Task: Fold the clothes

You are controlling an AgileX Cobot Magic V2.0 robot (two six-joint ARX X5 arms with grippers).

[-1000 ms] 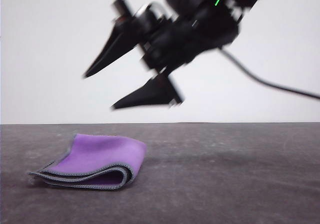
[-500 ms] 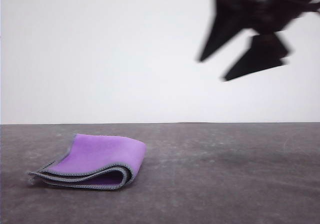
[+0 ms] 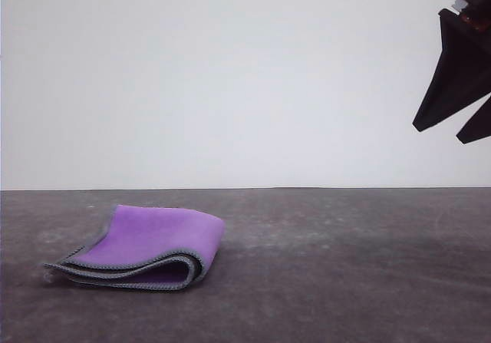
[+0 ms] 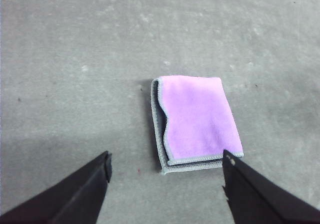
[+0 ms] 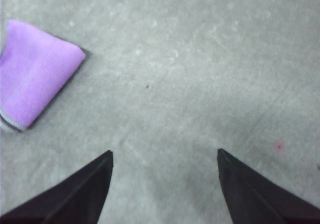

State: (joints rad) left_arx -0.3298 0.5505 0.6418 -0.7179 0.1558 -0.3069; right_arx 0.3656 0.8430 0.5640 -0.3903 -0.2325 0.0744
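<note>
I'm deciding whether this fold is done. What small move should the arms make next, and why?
Probably just pull both arms back to rest. The cloth already lies folded on the table, purple side out, its hemmed edges stacked fairly evenly. The left claw hangs open above it, holding nothing, and the right claw is open over bare table, off to the cloth's side.

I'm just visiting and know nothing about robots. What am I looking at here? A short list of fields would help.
Item: purple cloth, folded into layers, grey stitched hem showing
Resting on: grey table, toward its left in the front view
Left hand: open, above the table, cloth beyond its fingertips, not touching
Right hand: open, raised in the air, over bare table
Contact: neither hand holds the cloth
Backdrop: plain white wall
</note>
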